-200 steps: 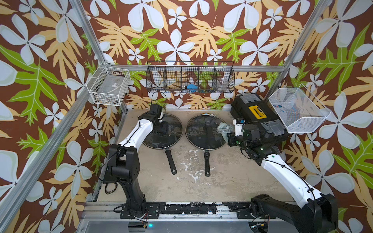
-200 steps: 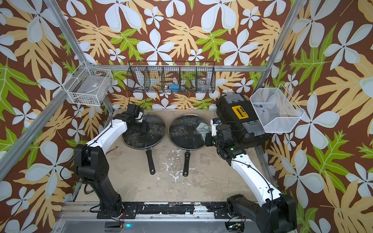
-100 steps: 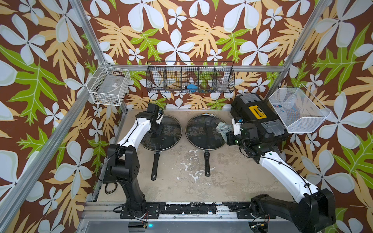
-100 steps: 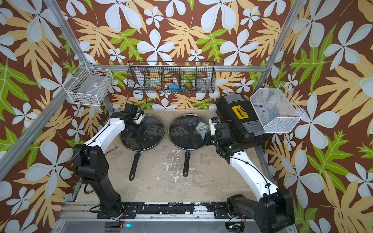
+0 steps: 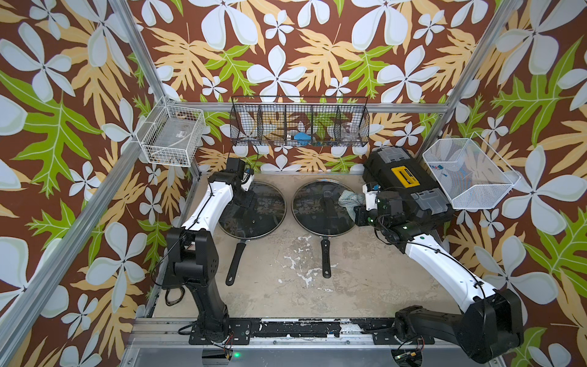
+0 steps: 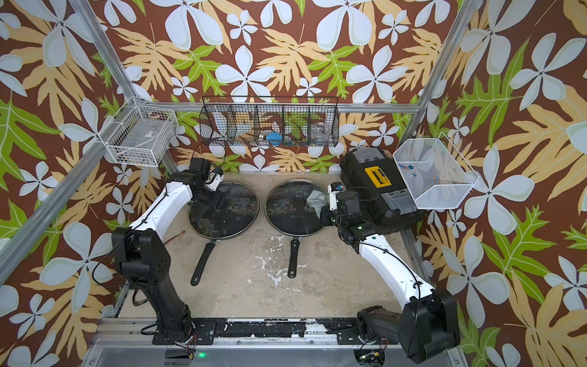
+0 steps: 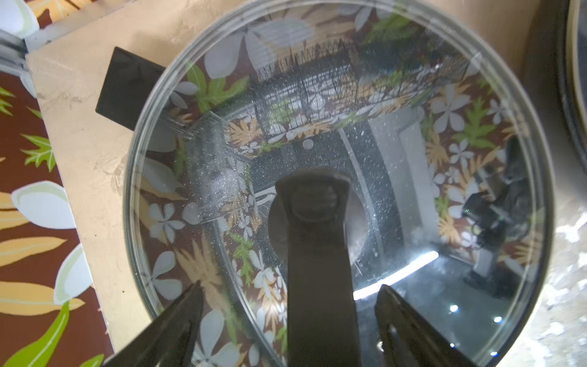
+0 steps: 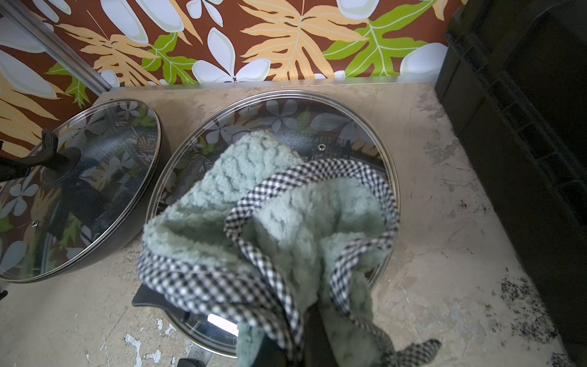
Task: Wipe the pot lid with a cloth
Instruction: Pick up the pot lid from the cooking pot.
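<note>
Closest to the camera, along the bottom of both top views, is the rail the two arms bolt onto, then the scuffed beige table (image 5: pixel 286 286). Two black pan handles point at the lower edge of the frame: the tilted pan handle (image 5: pixel 235 265) left of centre, and the straight pan handle (image 5: pixel 325 258) just right of centre.

A bit further back the two pans sit side by side, close but apart, each under a round glass lid. The second lid (image 5: pixel 263 216) is left of centre. The left end effector (image 7: pixel 289 284) hangs over it with its fingers (image 7: pixel 178 321) spread wide on either side of the black lid handle (image 7: pixel 317 241), with a gap on both sides in the left wrist view.

The pot lid (image 5: pixel 317 216) is the one right of centre. The right end effector (image 5: pixel 355 209) comes in from its right and is pinching the cloth (image 8: pixel 270 203), a fluffy pale teal-green rag with black-and-white checked edging. It's bunched up and draped over the upper right edge of the pot lid. Can't tell if it's actually pressing on the glass.

Behind that arm there's a black toolbox (image 5: pixel 400 178) with a yellow label. On the back wall, upper middle, hangs a black wire rack (image 5: pixel 300 122), with a white wire basket (image 5: pixel 171 139) upper left and a white mesh basket (image 5: pixel 467 174) at the right
</note>
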`<state>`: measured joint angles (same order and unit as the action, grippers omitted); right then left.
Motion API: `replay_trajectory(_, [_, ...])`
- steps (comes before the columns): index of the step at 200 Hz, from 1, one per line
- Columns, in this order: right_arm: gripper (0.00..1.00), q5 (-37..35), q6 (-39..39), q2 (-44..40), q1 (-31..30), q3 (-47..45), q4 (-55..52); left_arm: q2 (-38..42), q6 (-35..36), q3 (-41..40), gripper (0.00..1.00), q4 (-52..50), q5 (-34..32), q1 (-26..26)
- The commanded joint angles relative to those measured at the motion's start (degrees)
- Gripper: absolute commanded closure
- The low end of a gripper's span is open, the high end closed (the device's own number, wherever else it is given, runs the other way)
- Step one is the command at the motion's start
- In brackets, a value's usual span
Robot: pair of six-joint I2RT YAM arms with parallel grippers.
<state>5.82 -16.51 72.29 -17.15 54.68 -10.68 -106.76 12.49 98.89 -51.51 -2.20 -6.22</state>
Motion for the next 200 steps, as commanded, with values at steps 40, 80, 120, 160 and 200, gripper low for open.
replay_trajectory(40, [1.0,-0.1,0.8,0.7,0.0,1.0,0.7,-11.3,-6.0,15.6,0.15,-18.4,-3.4,-0.3])
replay_trajectory(80, [1.0,0.4,0.4,1.6,-0.1,0.9,1.4,-12.7,-3.1,20.0,0.19,-24.5,-4.0,-2.5])
replay_trajectory(120, [1.0,0.5,0.6,1.9,0.0,0.9,1.6,-13.8,-1.8,19.0,0.3,-24.5,-6.0,-3.2])
replay_trajectory(160, [1.0,0.4,0.7,1.9,0.0,0.7,1.7,-15.9,-1.6,20.3,0.48,-24.5,-5.8,-3.2])
replay_trajectory(200, [1.0,-0.4,0.3,1.6,0.0,-0.2,1.6,-16.1,-0.6,19.6,0.65,-24.5,-5.9,-3.2])
